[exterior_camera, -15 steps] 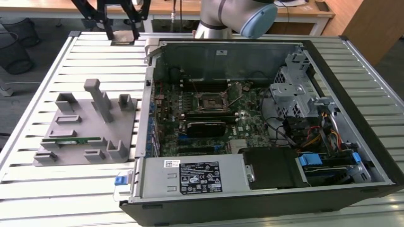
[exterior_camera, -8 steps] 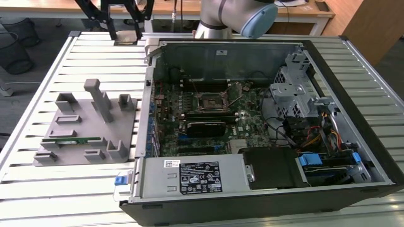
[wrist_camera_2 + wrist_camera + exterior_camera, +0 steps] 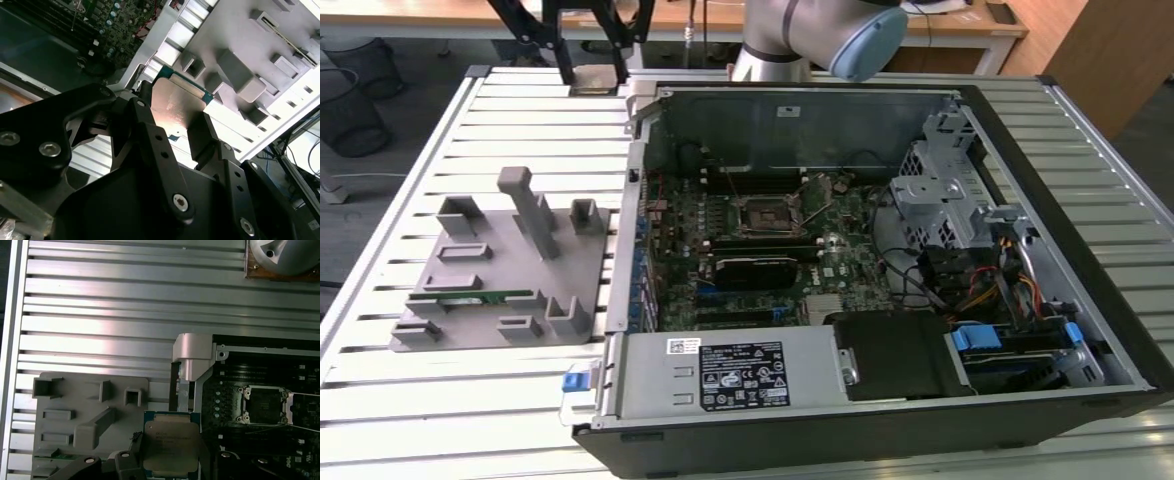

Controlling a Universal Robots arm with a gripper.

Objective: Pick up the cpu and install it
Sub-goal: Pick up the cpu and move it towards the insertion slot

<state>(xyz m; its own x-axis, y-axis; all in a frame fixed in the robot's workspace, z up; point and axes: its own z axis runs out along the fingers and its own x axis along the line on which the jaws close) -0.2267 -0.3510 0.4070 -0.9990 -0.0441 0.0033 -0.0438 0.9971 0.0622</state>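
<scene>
Second wrist view: gripper (image 3: 174, 120), poised over the table (image 3: 92, 152) (beside the case (image 3: 155, 35)), clamps the cpu (image 3: 177, 100).

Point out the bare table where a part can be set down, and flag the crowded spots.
Bare slats of the table lie between the grey fixture and the robot arm; more lie between the fixture and the exterior view's bottom edge. The computer case is crowded: motherboard, cables, drive cage. The hand holds the cpu.
</scene>
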